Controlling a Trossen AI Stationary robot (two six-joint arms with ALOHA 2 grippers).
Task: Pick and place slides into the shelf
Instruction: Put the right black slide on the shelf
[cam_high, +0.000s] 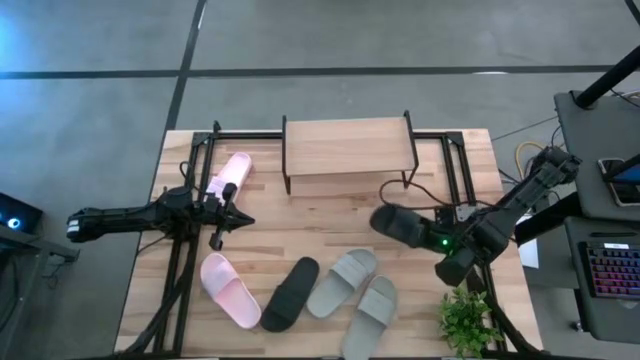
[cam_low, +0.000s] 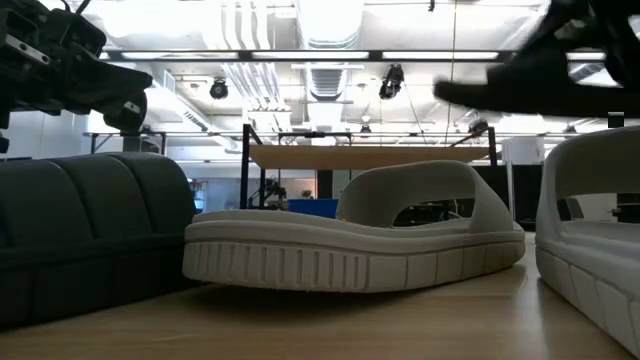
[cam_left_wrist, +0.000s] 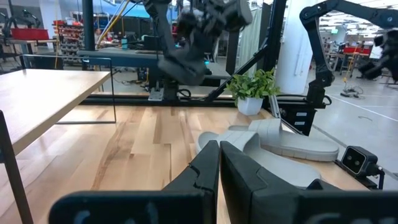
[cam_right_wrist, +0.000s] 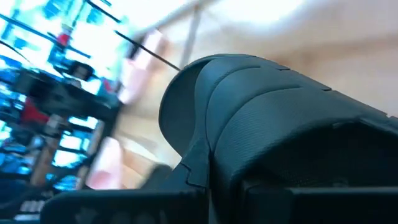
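My right gripper (cam_high: 437, 240) is shut on a black slide (cam_high: 398, 224), held in the air right of the shelf's (cam_high: 346, 149) front; the slide fills the right wrist view (cam_right_wrist: 280, 118) and shows high in the low view (cam_low: 530, 80). My left gripper (cam_high: 243, 220) is shut and empty (cam_left_wrist: 219, 171), near a pink slide (cam_high: 231, 177) lying on the table left of the shelf. Another pink slide (cam_high: 229, 289), a second black slide (cam_high: 291, 293) and two grey-green slides (cam_high: 343, 282) (cam_high: 371, 314) lie sole down at the table's near side. My right gripper holds the black slide by the end nearest the arm (cam_high: 425, 236); the fingers show at the bottom of the right wrist view. The gripper comes at it from the table's right side. The slide is lifted clear of the table and reaches out toward the left.
The shelf stands on thin black legs at the table's far middle, its top board bare. A small potted plant (cam_high: 466, 320) stands at the near right corner. Black frame rails (cam_high: 190, 250) run along the table's left and right sides.
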